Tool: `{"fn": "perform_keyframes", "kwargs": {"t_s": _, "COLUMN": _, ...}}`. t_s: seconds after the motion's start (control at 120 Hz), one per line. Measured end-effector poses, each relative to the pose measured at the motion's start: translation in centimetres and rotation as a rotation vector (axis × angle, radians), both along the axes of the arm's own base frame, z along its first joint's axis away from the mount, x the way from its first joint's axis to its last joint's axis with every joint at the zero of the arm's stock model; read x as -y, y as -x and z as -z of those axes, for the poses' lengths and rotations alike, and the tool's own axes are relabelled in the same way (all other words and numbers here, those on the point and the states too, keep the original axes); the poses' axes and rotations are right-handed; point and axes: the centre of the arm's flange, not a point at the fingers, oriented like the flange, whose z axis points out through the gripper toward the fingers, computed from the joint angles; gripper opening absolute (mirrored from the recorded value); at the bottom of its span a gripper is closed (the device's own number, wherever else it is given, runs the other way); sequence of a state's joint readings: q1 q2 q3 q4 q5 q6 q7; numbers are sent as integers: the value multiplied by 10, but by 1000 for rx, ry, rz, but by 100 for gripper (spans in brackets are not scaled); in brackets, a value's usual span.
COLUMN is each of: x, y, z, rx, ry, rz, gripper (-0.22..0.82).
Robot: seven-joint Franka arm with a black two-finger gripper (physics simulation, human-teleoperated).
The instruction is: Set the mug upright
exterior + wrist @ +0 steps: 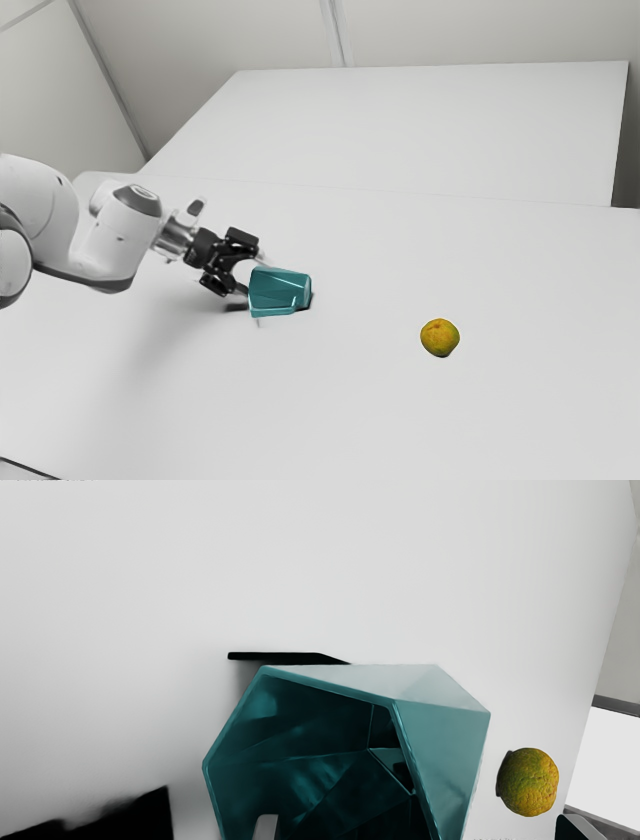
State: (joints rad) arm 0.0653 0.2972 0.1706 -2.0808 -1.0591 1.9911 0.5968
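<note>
Exterior view: mug (282,291) on side just beyond gripper (256,278), mouth toward it (fingers spread).

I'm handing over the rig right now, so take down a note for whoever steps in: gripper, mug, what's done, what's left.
Gripper: open, fingers apart, at the mug's mouth end.
Mug: lying on its side on the table, mouth toward the gripper.
Fruit: on the table, beyond the mug's base end.
Done: gripper brought up to the mug.
Left: grip the mug, turn it upright, let go.
</note>
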Motion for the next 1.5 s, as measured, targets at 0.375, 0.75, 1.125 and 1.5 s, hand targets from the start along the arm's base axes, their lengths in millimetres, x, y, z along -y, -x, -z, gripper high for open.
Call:
{"fn": "perform_keyframes", "kwargs": {"t_s": 0.375, "x": 14, "y": -8, "z": -6, "rx": 126, "ry": 10, "rz": 101, "gripper": 28}}
{"fn": "perform_keyframes", "kwargs": {"t_s": 0.75, "x": 27, "y": -11, "z": -15, "rx": 182, "ry": 8, "rz": 150, "gripper": -12}}
{"fn": "perform_keyframes", "kwargs": {"t_s": 1.125, "x": 31, "y": -12, "z": -53, "rx": 248, "ry": -37, "rz": 187, "gripper": -17}}
{"fn": "perform_keyframes", "kwargs": {"t_s": 1.5, "x": 39, "y": -8, "z": -92, "rx": 252, "ry": -340, "rz": 396, "gripper": -17}}
